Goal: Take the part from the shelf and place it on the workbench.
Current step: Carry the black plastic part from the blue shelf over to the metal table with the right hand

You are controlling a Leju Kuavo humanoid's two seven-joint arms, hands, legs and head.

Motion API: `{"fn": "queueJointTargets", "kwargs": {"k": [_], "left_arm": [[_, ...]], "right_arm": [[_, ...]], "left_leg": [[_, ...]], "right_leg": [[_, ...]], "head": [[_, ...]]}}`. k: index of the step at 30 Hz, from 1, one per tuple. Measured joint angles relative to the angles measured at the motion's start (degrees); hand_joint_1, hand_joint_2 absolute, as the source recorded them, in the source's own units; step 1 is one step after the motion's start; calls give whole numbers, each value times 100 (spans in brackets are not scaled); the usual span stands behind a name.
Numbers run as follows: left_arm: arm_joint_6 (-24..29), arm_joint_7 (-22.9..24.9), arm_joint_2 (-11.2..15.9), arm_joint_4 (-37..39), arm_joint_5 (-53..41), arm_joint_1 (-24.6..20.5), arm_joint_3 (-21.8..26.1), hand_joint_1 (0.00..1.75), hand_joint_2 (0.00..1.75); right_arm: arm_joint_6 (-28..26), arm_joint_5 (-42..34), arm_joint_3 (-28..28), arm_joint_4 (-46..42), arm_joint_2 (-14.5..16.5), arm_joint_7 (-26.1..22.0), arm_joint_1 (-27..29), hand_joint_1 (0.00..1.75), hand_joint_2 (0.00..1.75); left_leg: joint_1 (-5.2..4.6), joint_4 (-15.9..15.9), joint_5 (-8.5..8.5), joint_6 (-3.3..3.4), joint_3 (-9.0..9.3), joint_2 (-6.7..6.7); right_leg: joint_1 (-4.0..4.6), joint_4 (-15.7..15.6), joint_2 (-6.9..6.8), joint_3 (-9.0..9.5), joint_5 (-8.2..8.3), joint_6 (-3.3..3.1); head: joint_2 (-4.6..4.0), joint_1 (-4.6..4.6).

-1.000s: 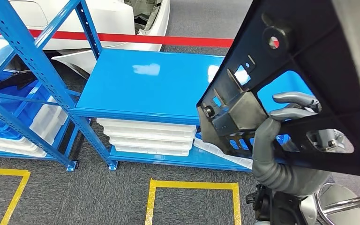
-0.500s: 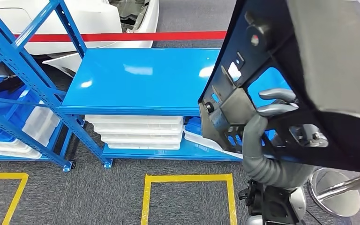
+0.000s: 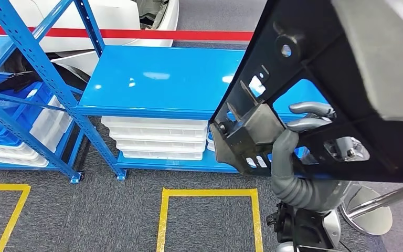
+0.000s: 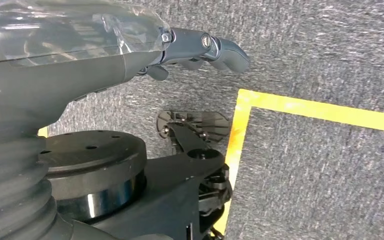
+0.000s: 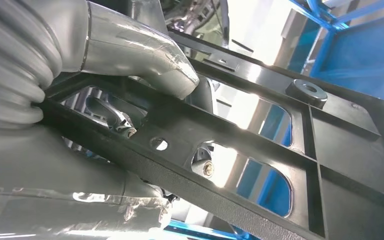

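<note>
Swinging slightly across the view, the blue metal shelving (image 3: 157, 86) is receding as the right hand (image 3: 294, 142) is gripping the black perforated plastic part (image 3: 315, 68), the left hand (image 4: 200, 47) hanging slack.

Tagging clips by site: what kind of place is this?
Likely a factory or warehouse floor, probably automotive: blue steel shelving with stacked white trays, yellow floor markings, and the right hand holding a black plastic part.

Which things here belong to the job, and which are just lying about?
Job: black part, held by right hand; blue shelf.
Lying about: white trays, yellow floor tape, red tape, left hand, hanging idle.
</note>
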Motion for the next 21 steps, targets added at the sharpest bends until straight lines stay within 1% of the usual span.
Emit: {"fn": "queueJointTargets", "kwargs": {"k": [1, 2, 3, 4, 5, 6, 8, 9, 10, 11, 12, 13, 14, 15, 16, 17, 18, 19, 20, 21], "left_arm": [[3, -8, 0, 0, 6, 0, 0, 0, 175], [5, -16, 0, 0, 10, 0, 0, 0, 175], [9, -24, 0, 0, 12, -2, 0, 0, 175], [10, -31, 0, 1, 12, -3, 0, 0, 175], [12, -36, 0, 1, 13, -4, 0, 0, 175], [13, -39, 0, 2, 14, -4, 0, 0, 175], [13, -42, 0, 3, 15, -1, 0, 0, 175], [13, -42, 0, 3, 17, 0, -1, 0, 175], [13, -42, 0, 4, 18, 1, -1, 0, 175], [13, -42, 0, 4, 19, 0, -2, 0, 175], [13, -42, 0, 4, 19, 2, -2, 0, 175], [13, -42, 0, 4, 19, 3, -2, 0, 175], [13, -43, 0, 4, 19, 6, -2, 0, 175], [13, -43, 0, 4, 20, 8, -2, 0, 175], [13, -43, 0, 4, 19, 9, -2, 0, 175], [13, -43, 0, 4, 19, 8, -2, 0, 175], [13, -43, 0, 4, 18, 3, -2, 0, 175], [13, -43, 0, 4, 18, -3, -2, 0, 175], [13, -43, 0, 4, 18, -8, -2, 0, 175], [13, -44, 0, 4, 18, -9, -2, 0, 175]], "right_arm": [[0, -22, -13, 8, 9, -22, 22, 175, 175], [0, -38, -25, 14, 17, -40, 36, 175, 175], [0, -52, -41, 19, 26, -56, 48, 175, 175], [0, -57, -56, 22, 38, -66, 58, 175, 175], [0, -62, -71, 25, 48, -74, 69, 175, 175], [0, -73, -83, 28, 60, -86, 84, 175, 175], [0, -110, -98, 35, 83, -114, 112, 175, 175], [1, -139, -107, 40, 101, -138, 126, 175, 175], [1, -170, -120, 45, 121, -162, 139, 175, 175], [1, -197, -134, 51, 142, -186, 152, 175, 175], [1, -225, -151, 61, 164, -210, 170, 175, 175], [1, -245, -167, 71, 183, -227, 189, 175, 175], [1, -260, -180, 82, 198, -238, 207, 175, 175], [1, -272, -193, 96, 214, -248, 222, 175, 175], [0, -277, -208, 108, 230, -255, 232, 175, 175], [0, -280, -224, 118, 245, -260, 239, 175, 175], [0, -281, -239, 126, 258, -263, 244, 175, 175], [0, -283, -254, 131, 270, -266, 248, 175, 175], [0, -286, -265, 134, 278, -267, 252, 175, 175], [0, -291, -276, 139, 283, -267, 255, 175, 175]], "left_leg": [[7, 34, 15, -14, -51, -1], [13, 69, 26, -29, -91, -2], [11, 103, 41, -56, -134, -3], [6, 125, 61, -89, -161, -5], [-1, 137, 84, -123, -180, -6], [-5, 136, 118, -168, -198, -7], [-3, 138, 156, -239, -219, -13], [1, 204, 88, -273, -250, -17], [4, 368, -70, -297, -312, -21], [10, 598, -278, -314, -391, -24], [11, 957, -544, -332, -506, -25], [11, 1326, -757, -342, -610, -25], [10, 1593, -868, -346, -659, -25], [7, 1732, -891, -341, -636, -25], [6, 1615, -788, -327, -498, -25], [3, 1286, -626, -303, -259, -26], [-1, 835, -498, -272, 25, -29], [-10, 417, -411, -245, 268, -32], [-23, 121, -367, -222, 432, -37], [-38, -33, -364, -204, 500, -41]], "right_leg": [[-10, -294, -1, 217, 163, 5], [-20, -690, -1, 471, 313, 6], [-13, -1102, 6, 716, 414, -3], [-3, -1374, 16, 860, 457, -21], [12, -1506, 26, 911, 451, -40], [33, -1544, 37, 907, 446, -71], [22, -1559, 31, 859, 504, -149], [14, -1568, 22, 825, 547, -203], [2, -1584, 10, 786, 592, -256], [-1, -1588, 0, 744, 631, -294], [8, -1585, -7, 684, 674, -324], [17, -1580, -12, 625, 712, -339], [26, -1572, -17, 568, 749, -342], [34, -1561, -20, 508, 787, -341], [38, -1548, -20, 459, 816, -334], [40, -1532, -18, 420, 840, -323], [41, -1514, -17, 388, 860, -307], [46, -1494, -16, 363, 879, -286], [49, -1482, -17, 345, 900, -259], [50, -1476, -19, 332, 925, -228]], "head": [[0, 3], [0, 7], [0, 14], [0, 18], [0, 21], [0, 19], [0, 10], [0, 1], [0, -15], [0, -33], [0, -50], [0, -62], [0, -64], [0, -64], [0, -64], [0, -65], [0, -66], [0, -66], [0, -65], [0, -66]]}}
